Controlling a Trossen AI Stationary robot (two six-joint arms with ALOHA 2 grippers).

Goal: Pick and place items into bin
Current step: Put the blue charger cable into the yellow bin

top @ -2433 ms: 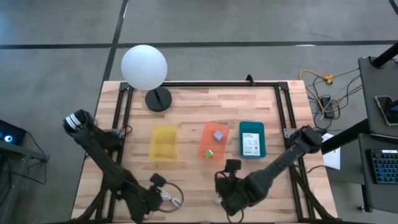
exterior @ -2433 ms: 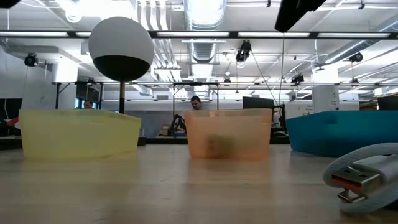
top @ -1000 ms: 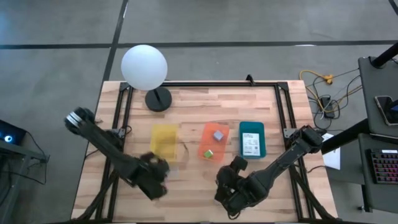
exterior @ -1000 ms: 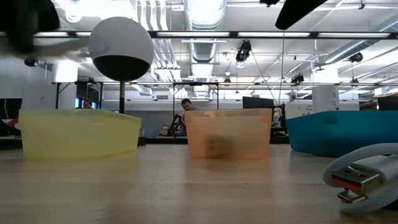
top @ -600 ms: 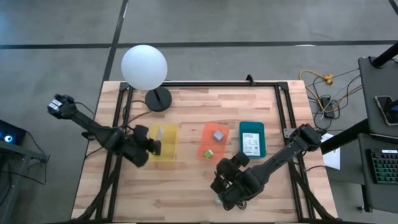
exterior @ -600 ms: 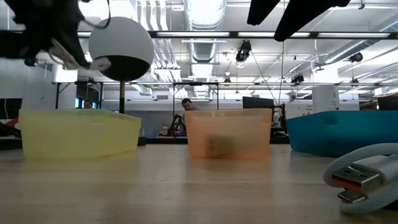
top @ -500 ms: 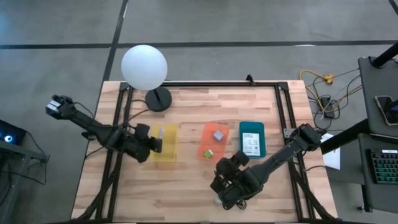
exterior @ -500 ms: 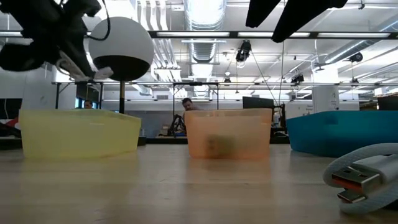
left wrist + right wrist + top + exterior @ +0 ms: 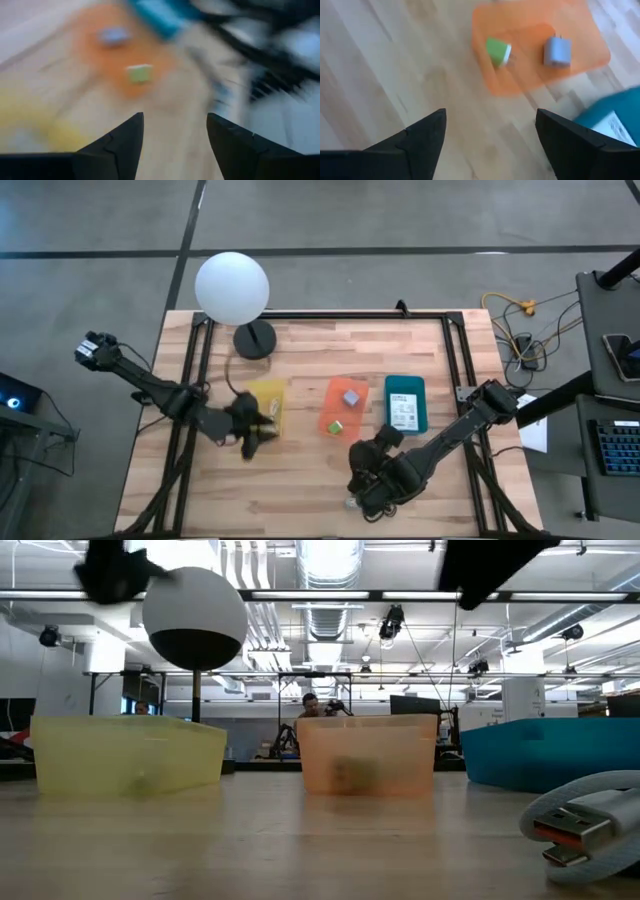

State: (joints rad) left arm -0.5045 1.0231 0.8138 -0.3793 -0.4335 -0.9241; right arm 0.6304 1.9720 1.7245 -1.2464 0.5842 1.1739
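Observation:
Three small bins stand in a row mid-table: yellow [image 9: 265,402], orange [image 9: 345,408] and teal [image 9: 405,403]. The orange bin [image 9: 540,50] holds a grey cube [image 9: 556,51] and a green cube [image 9: 497,51]. A white card [image 9: 402,412] lies in the teal bin. A dim shape [image 9: 145,781] shows through the yellow bin's wall [image 9: 125,755]. My left gripper [image 9: 252,430] hangs open and empty at that bin's near left corner, blurred in its wrist view [image 9: 175,117]. My right gripper [image 9: 368,478] is open and empty above the near table [image 9: 490,112]. A white cable's plug end [image 9: 585,825] lies on the table.
A white globe lamp [image 9: 232,287] on a dark round base [image 9: 254,338] stands at the far left of the table. Black frame rails [image 9: 195,370] run along the left, far and right edges. Bare wood lies between the bins and the near edge. A person [image 9: 313,705] shows far behind.
My left gripper has swung from the near table up toward the far left, carrying a white cable over the yellow bin, then shifted back toward the bin's near corner. The cable is no longer in its fingers, and a dim shape now shows inside the yellow bin.

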